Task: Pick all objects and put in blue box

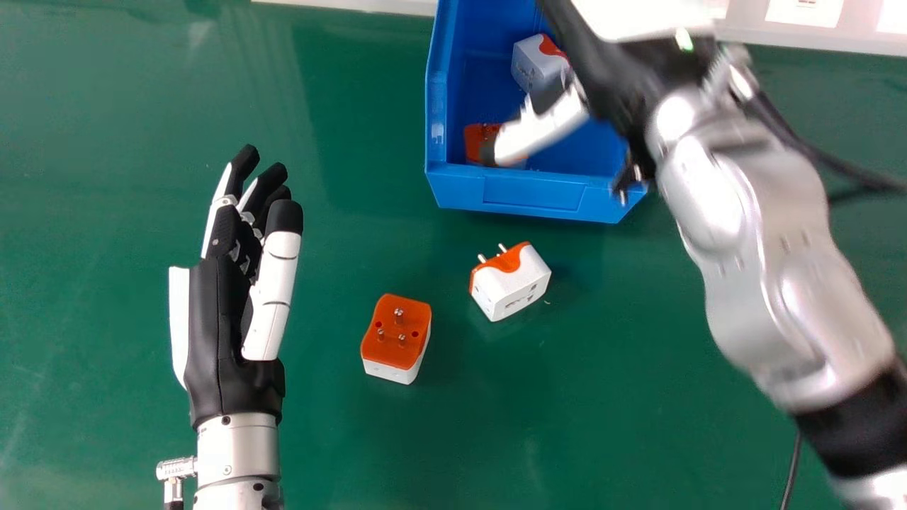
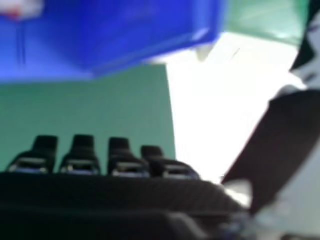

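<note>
At the frame's upper right, your right hand hung over the blue bin, fingers seemingly apart; your straight-fingered left hand was left of two plug adapters.

The head view's edge crops the blue box; the right hand is blurred.

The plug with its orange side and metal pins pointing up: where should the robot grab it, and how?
I'd come down from above and hold the plug by two opposite sides of its body, thumb on one, fingers on the other. Its pins stick up from the orange top, so pinching there looks awkward. Its blocky sides probably give a better grip, and nothing touches them but the table below.
</note>
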